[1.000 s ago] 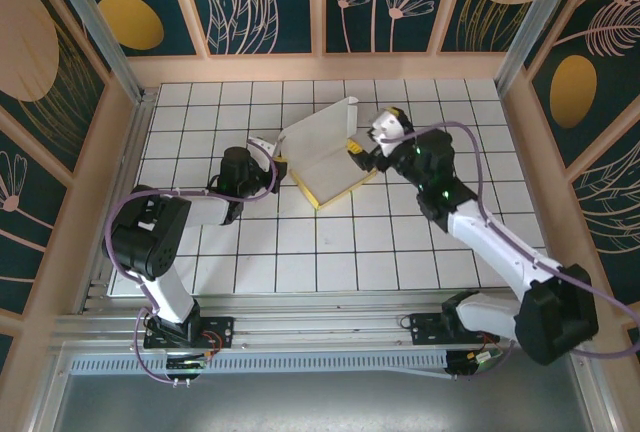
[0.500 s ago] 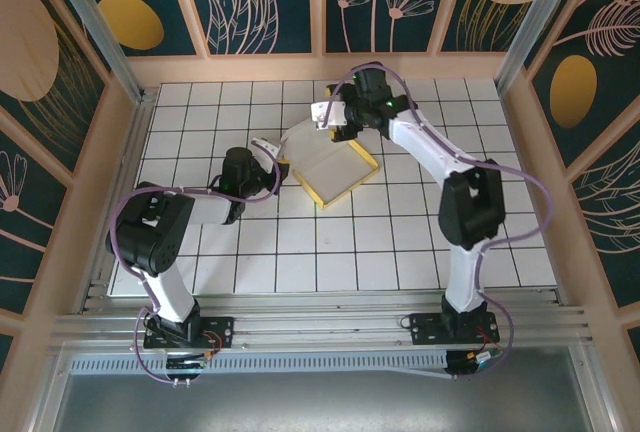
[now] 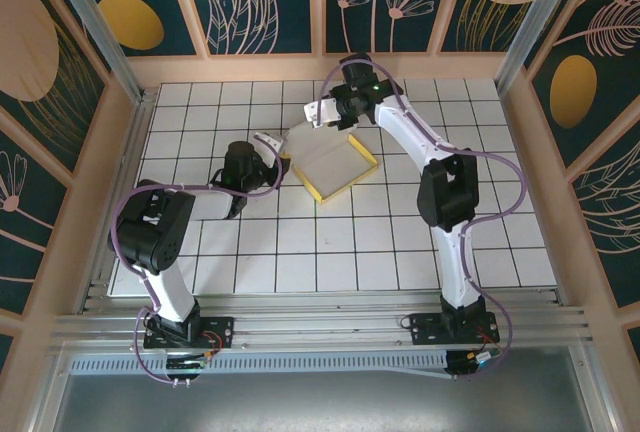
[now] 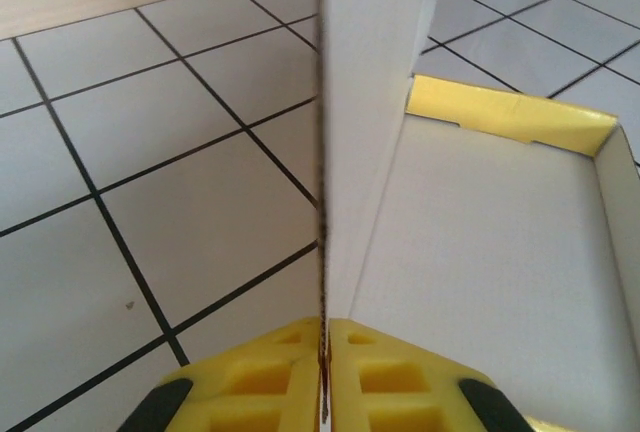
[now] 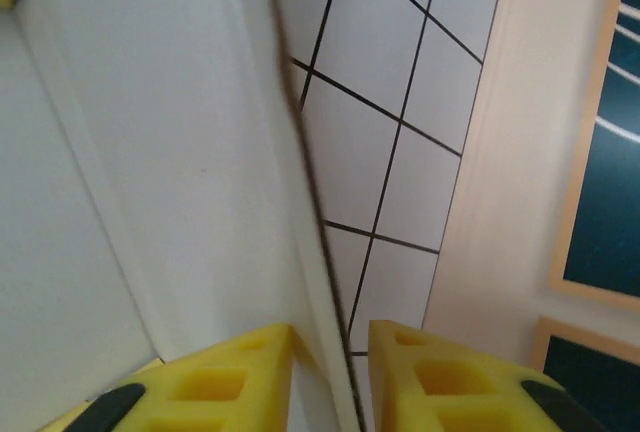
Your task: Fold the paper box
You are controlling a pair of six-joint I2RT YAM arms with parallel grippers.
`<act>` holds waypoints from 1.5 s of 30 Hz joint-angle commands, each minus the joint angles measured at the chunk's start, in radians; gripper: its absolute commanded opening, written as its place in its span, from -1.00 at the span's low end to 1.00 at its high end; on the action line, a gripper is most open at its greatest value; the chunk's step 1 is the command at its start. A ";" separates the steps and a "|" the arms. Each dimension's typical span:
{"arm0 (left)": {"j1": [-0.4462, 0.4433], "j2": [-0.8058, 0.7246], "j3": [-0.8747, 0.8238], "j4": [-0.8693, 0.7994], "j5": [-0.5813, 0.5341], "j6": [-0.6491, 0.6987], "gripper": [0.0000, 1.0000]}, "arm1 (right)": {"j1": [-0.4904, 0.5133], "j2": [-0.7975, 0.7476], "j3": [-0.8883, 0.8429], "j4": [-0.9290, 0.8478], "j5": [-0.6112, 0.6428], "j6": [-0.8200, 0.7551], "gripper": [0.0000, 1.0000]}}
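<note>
Paper box [image 3: 335, 167] sits on the white tiled tabletop [image 3: 400, 242], a little above the middle of the overhead view, lying at a slant to the grid lines. It is partly formed. The pale inner face is up as a floor, low yellow walls run along the lower and right edges, and a pale flap stands at the upper left.

The left gripper [image 3: 278, 160] reaches in from the left of the frame and meets the box at its left corner. In the left wrist view its yellow fingers [image 4: 255, 377] are pressed together on a thin card wall seen edge-on. This wall rises upright from between them, with the pale floor and a yellow far wall to its right and bare tiles to its left.

The right gripper [image 3: 320, 117] comes over from the upper right and meets the flap at the upper edge of the box. In the right wrist view its yellow fingers [image 5: 230, 382] stand close on either side of a pale card wall. The card lies against the left-hand finger, and a sliver of tile shows between it and the other. I cannot tell whether the card is truly clamped.
</note>
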 commanded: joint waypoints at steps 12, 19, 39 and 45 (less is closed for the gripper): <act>-0.005 -0.108 -0.092 0.221 -0.068 -0.169 0.15 | 0.080 -0.208 -0.374 0.264 0.225 0.228 -0.85; 0.028 -0.293 -0.153 0.122 -0.154 -0.465 0.12 | 0.099 -0.278 -0.519 0.388 0.223 0.253 -0.92; 0.189 0.106 0.390 -0.487 -0.046 -0.628 -0.13 | 0.074 -0.063 -0.023 -0.091 0.182 0.244 -0.94; 0.221 0.093 0.360 -0.453 -0.029 -0.661 -0.18 | 0.074 -0.023 0.096 -0.236 0.176 0.246 -0.92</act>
